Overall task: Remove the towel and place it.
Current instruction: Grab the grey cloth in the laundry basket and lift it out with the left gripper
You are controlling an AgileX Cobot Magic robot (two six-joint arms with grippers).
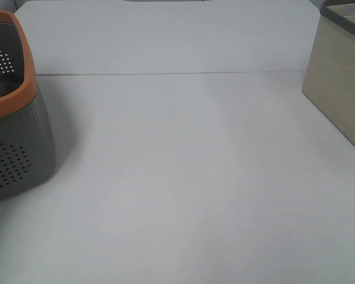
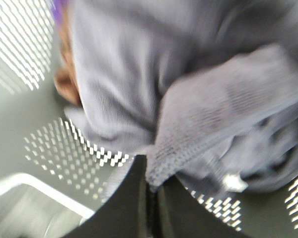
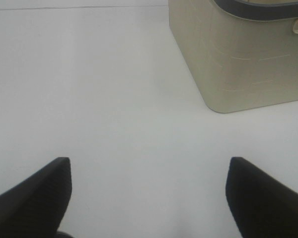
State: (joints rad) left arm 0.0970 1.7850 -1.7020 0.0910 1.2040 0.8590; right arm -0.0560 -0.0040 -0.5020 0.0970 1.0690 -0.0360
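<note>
The towel (image 2: 188,99), a grey-purple microfibre cloth with a small white tag (image 2: 233,182), is being lifted out of the grey perforated basket (image 2: 49,148). In the left wrist view my left gripper (image 2: 151,186) is shut, with its black fingers pinching a fold of the towel. In the exterior high view the basket (image 1: 18,148), with an orange rim, stands at the far left edge, and a dark bit of the towel (image 1: 0,89) shows inside it. Neither gripper shows in that view. My right gripper (image 3: 149,161) is open and empty above the bare white table (image 3: 114,89).
A beige box with a dark grey rim (image 1: 337,100) stands at the right edge of the table and also shows in the right wrist view (image 3: 238,54). A seam (image 1: 165,74) runs across the white table top.
</note>
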